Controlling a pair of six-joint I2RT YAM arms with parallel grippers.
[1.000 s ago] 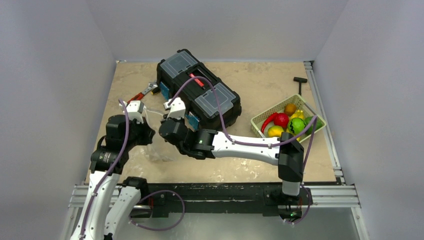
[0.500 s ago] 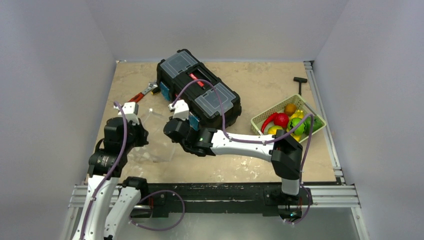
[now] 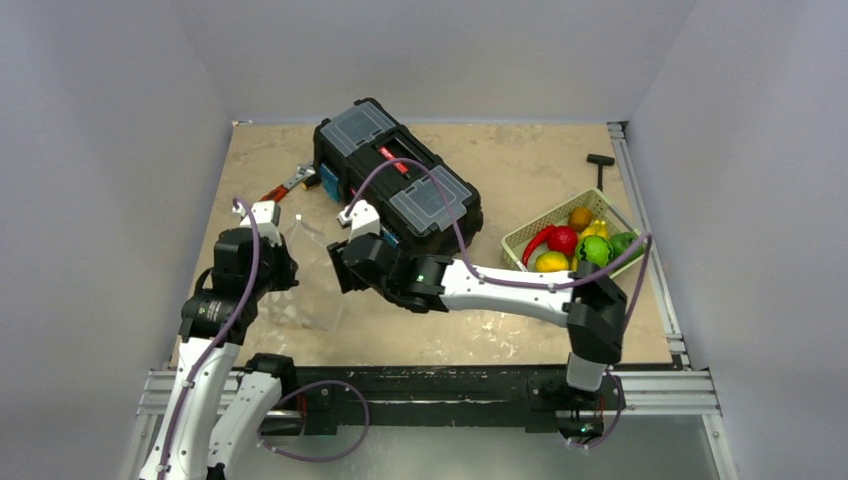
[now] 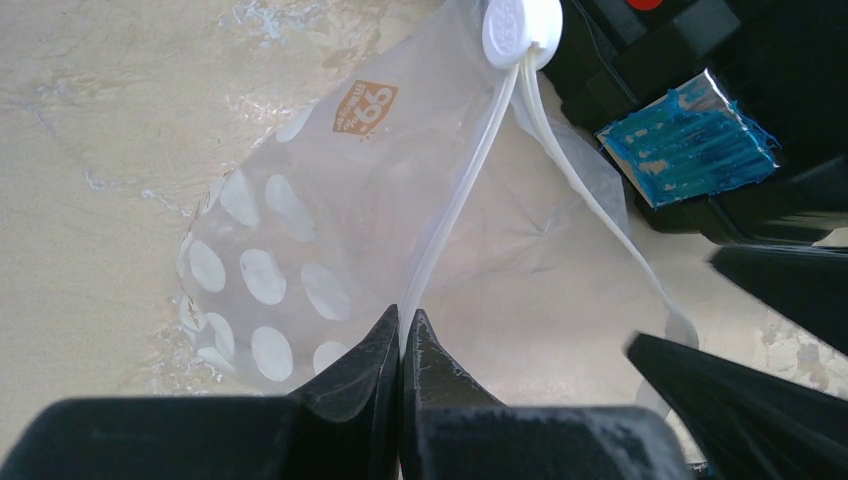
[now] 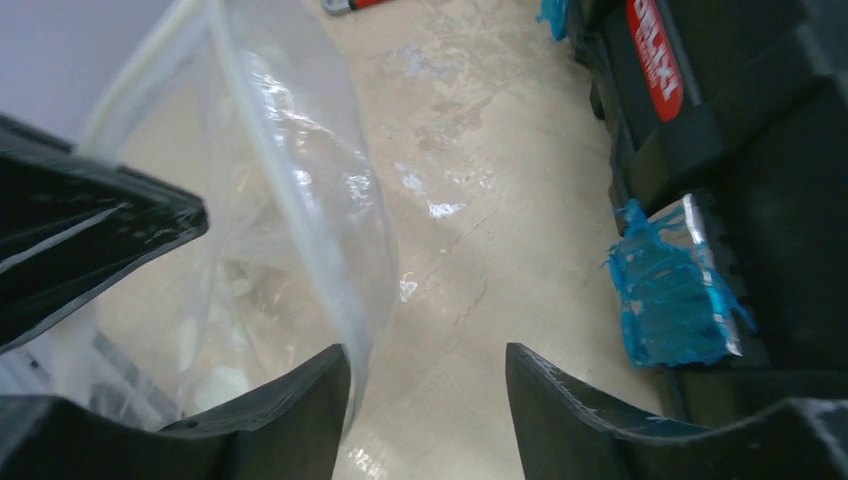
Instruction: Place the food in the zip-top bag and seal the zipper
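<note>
The zip-top bag is clear with white dots and hangs with its mouth spread between the arms. My left gripper is shut on the zipper of the near lip. A white slider sits at the zipper's far end. My right gripper stands open, and the other lip of the bag brushes its left finger. Nothing lies between its jaws. The food, red, yellow, orange and green pieces, lies in the pale green basket at the right.
A black toolbox with a blue-taped latch stands just behind the right gripper. A red-handled wrench lies to the toolbox's left. A black T-shaped tool rests at the far right.
The right gripper has opened and let go of the bag's lip, shifting slightly right. The left gripper stays shut on the zipper, and the bag hangs wider than one second ago.
</note>
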